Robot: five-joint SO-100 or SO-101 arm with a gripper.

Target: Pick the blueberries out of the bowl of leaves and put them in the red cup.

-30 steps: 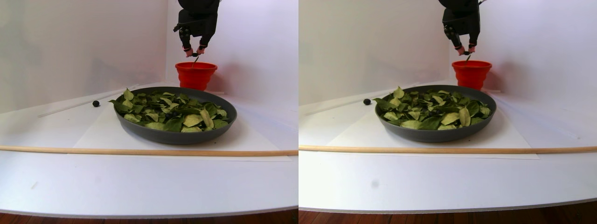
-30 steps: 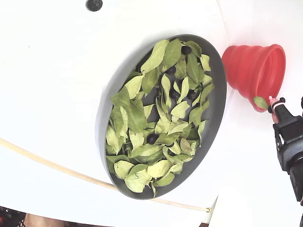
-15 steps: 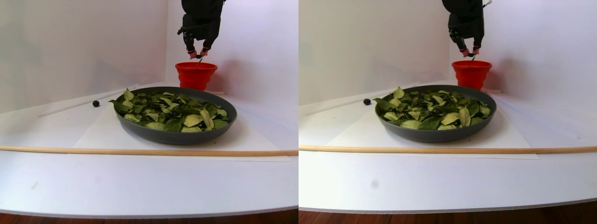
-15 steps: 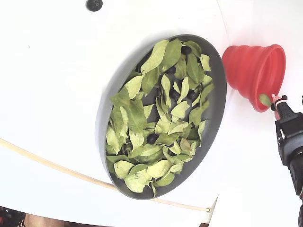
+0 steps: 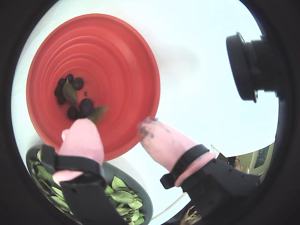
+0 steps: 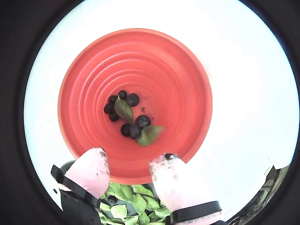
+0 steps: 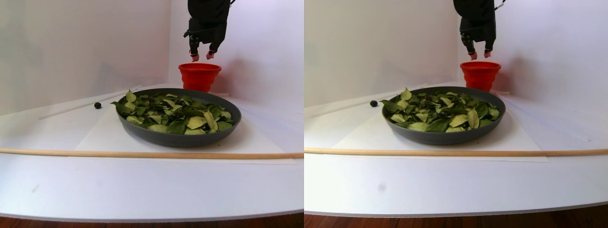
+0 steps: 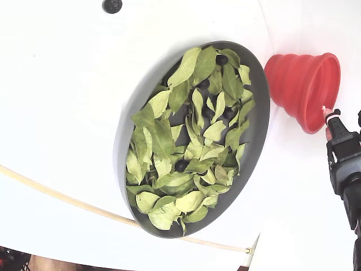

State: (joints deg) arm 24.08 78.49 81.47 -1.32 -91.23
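We see a white tabletop (image 7: 142,190) filling the lower half of the stereo pair view, its front edge curved; below that edge, along the bottom of the frame, runs a strip of reddish-brown wooden floor (image 7: 142,223); a thin wooden rod (image 7: 95,153) lies across the table from left to right, touching the front edge of a white paper sheet (image 7: 99,137); plain white walls (image 7: 71,47) meet in a corner at upper centre; the light is soft and even, with faint shadows on the right wall.
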